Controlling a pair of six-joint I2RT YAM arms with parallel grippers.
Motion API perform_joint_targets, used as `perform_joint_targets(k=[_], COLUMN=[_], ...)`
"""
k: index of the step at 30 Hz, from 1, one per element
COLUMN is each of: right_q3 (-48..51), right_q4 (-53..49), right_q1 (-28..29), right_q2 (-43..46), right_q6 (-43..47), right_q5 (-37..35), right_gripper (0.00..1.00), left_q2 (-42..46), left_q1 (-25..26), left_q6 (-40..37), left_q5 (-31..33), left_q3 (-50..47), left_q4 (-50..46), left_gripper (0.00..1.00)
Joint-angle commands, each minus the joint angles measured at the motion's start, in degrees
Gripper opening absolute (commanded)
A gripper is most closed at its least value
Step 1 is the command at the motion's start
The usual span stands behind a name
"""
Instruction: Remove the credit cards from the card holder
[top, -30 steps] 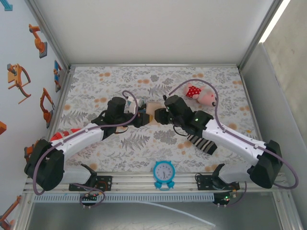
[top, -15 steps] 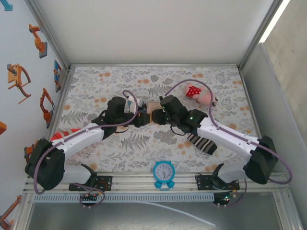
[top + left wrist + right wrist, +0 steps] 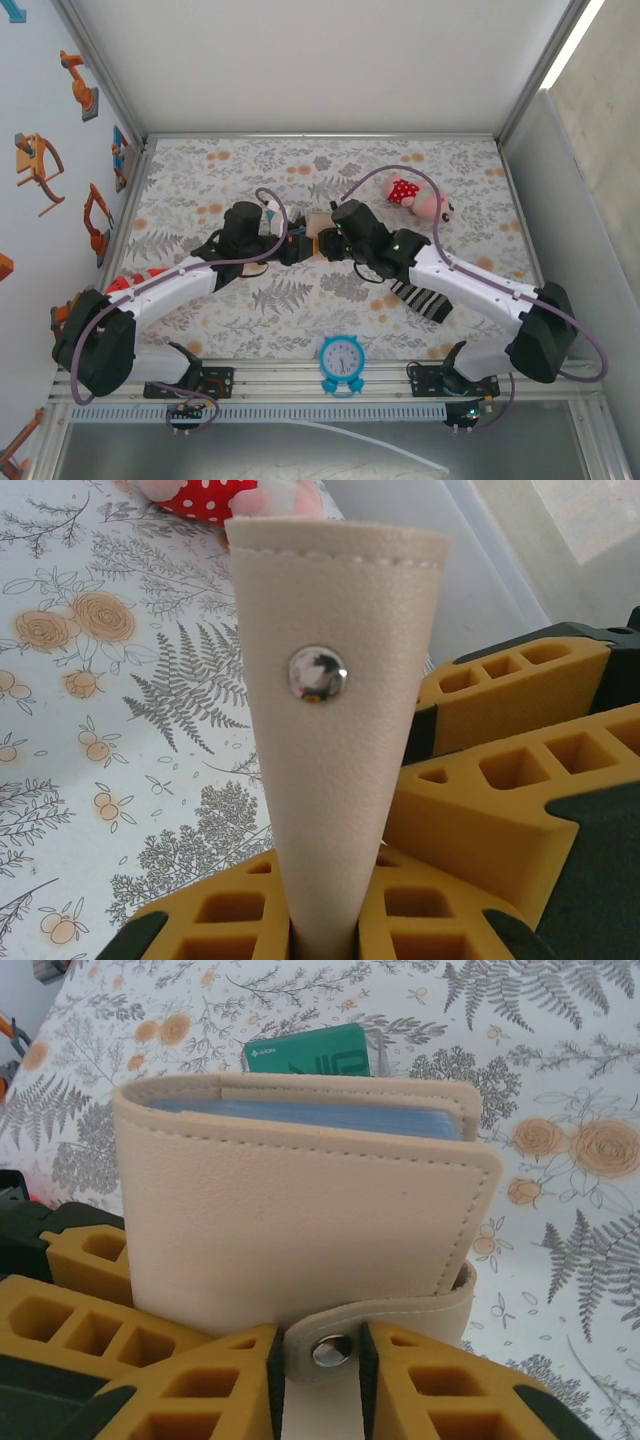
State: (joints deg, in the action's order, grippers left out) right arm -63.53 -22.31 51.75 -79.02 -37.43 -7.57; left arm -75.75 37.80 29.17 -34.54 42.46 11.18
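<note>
I count one card holder [image 3: 300,1210], one teal card [image 3: 308,1052] on the table behind it, perhaps more hidden inside; one plush toy [image 3: 418,198] toward the table's [image 3: 200,180] far right, one striped sock [image 3: 420,298], one clock [image 3: 342,357] at its near edge.

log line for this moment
left pincer: shut on card holder spine | right pincer: closing on its snap tab | teal card: on table behind card holder

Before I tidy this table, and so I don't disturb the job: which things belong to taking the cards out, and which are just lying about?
Job: wallet, teal card.
Lying about: stuffed toy, striped sock, blue clock.
</note>
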Motion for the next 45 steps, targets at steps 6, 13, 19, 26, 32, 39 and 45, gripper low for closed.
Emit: perform_joint_targets(k=[6,13,19,26,32,39,45], right_q3=[0.2,0.8,1.3,2.5,4.8,14.1,19.3], right_q4=[-0.8,-0.8,-1.6,-1.7,0.9,18.5,30.0], right_q1=[-0.3,-0.3,-0.5,-1.7,-3.2,-9.6,-12.0], right_q2=[1.6,2.9,4.4,5.5,7.4,12.5,15.9], right_q6=[0.2,0.4,0.9,0.5,1.0,0.8,1.3], right_q5=[-5.1,-5.6,-7.1,-7.4,-5.2,16.2,28.3], right_gripper=[0.07,0.05,0.1,0.3,0.41,0.46,0.48], left_q2=[1.3,1.1,1.5,3.7,5.8,7.6,8.6], left_q1=[0.6,0.6,0.4,-0.1,-1.1,-2.1,-3.1], left_q6=[0.5,1.1,1.0,-0.2,0.5,2.8,6.2], left_q5=[-4.2,-4.2,-4.0,-4.0,-4.5,-6.8,-10.3], left_q3=[0.4,0.4,0.4,0.0,-0.4,-1.9,-3.3], left_q4=[3.6,3.9,3.4,2.3,2.3,4.7,9.4], left_gripper=[0.03,0.02,0.02,0.0,0.0,0.0,0.0])
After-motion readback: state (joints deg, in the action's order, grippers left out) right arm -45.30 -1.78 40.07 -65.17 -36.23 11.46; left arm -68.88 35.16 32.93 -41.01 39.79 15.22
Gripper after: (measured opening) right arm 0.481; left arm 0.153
